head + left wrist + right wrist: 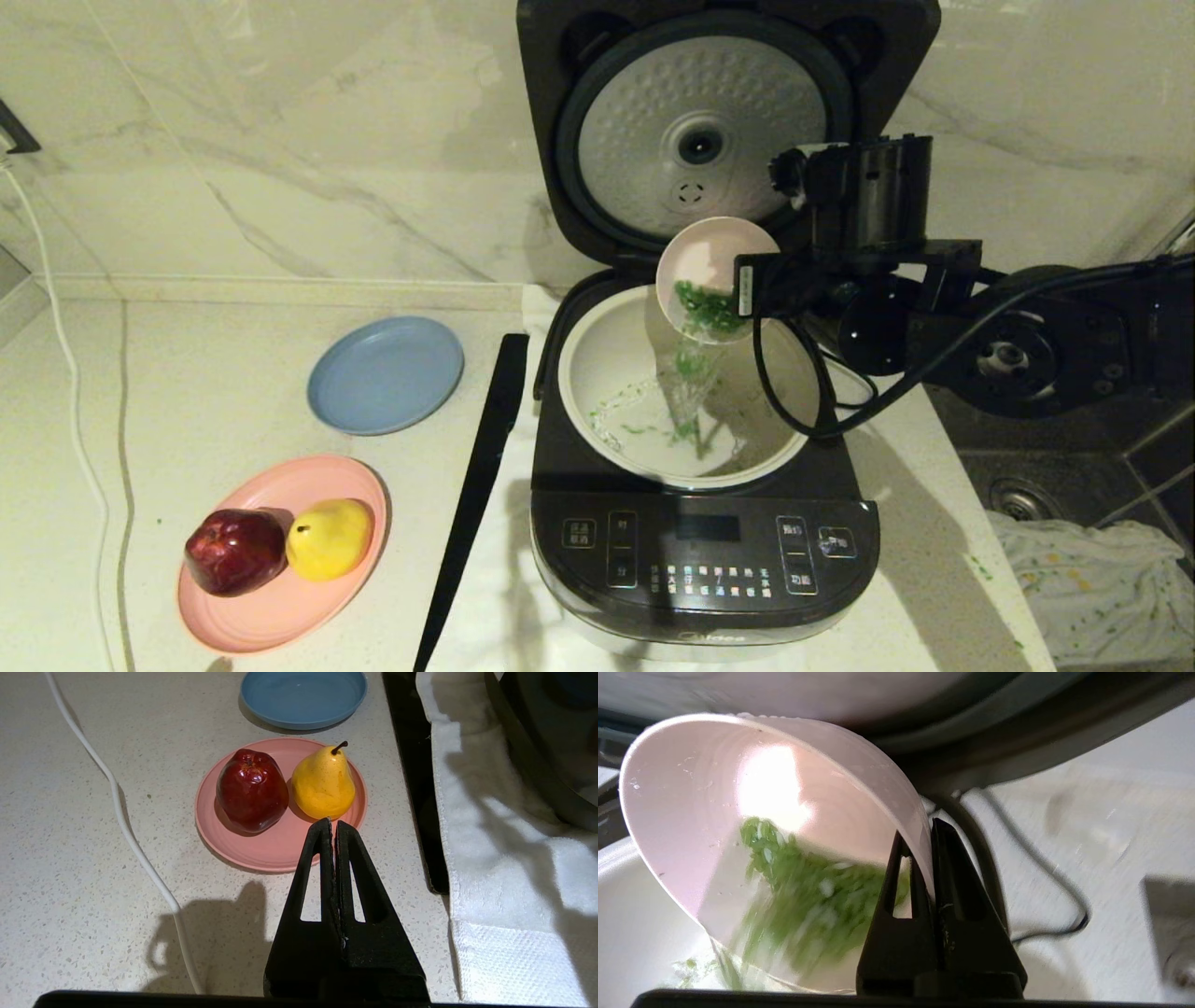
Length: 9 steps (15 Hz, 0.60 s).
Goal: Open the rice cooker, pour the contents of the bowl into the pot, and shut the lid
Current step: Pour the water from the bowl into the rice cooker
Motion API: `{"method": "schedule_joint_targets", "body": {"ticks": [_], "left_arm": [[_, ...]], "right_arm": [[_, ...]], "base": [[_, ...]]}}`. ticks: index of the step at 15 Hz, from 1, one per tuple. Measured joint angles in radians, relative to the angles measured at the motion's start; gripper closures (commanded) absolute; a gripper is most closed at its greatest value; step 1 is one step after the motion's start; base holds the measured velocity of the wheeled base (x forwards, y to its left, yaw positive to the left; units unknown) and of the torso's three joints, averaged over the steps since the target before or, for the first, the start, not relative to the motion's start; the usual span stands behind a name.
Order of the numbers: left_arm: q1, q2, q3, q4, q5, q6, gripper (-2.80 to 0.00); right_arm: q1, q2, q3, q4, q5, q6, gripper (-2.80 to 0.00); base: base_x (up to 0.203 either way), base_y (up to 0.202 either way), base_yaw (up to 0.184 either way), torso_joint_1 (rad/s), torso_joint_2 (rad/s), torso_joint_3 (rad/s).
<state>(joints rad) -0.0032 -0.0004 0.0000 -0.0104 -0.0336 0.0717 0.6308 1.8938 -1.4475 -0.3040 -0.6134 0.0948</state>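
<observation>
The rice cooker was seen nearest the head camera, its dark front panel of buttons turned toward the robot, standing on a white towel spread over the pale speckled worktop. The lid was stood fully open against the marble wall, its silver dimpled underside facing forward. The cream-white pot was exposed inside the cooker.

Above the pot's far right part, the pale pink bowl was held steeply tilted by the right claw, whose fingers were pinched shut on the bowl's rim, one inside and one outside the wall. The contents, green bits mixed with white grains, were caught sliding out over the lowered edge, and a blurred stream was seen falling into the pot, where some green and white scraps were already scattered on the bottom.

The left claw was parked over the worktop to the left of the cooker, its fingers pressed together on nothing. Just beyond its tips a pink plate was seen carrying a red apple and a yellow pear, touching side by side. A blue plate was laid farther back, near the pink one. A white cable was trailed across the worktop at the far left. A crumpled cloth was seen in the sink to the right.
</observation>
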Motion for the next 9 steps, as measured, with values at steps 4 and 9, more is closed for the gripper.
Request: {"method": "schedule_joint_targets", "body": {"ticks": [4,9], "left_arm": [[0.0,0.0,0.0,0.0,0.0,0.0,0.0],[0.0,0.0,0.0,0.0,0.0,0.0,0.0]], "right_arm": [[0.047,0.003,0.124,-0.32,-0.053,-0.169,0.0],[0.079,0.051,0.222,-0.692,-0.079,-0.372,0.0]], "base": [[0.0,0.0,0.0,0.0,0.0,0.0],[0.0,0.0,0.0,0.0,0.0,0.0]]}}
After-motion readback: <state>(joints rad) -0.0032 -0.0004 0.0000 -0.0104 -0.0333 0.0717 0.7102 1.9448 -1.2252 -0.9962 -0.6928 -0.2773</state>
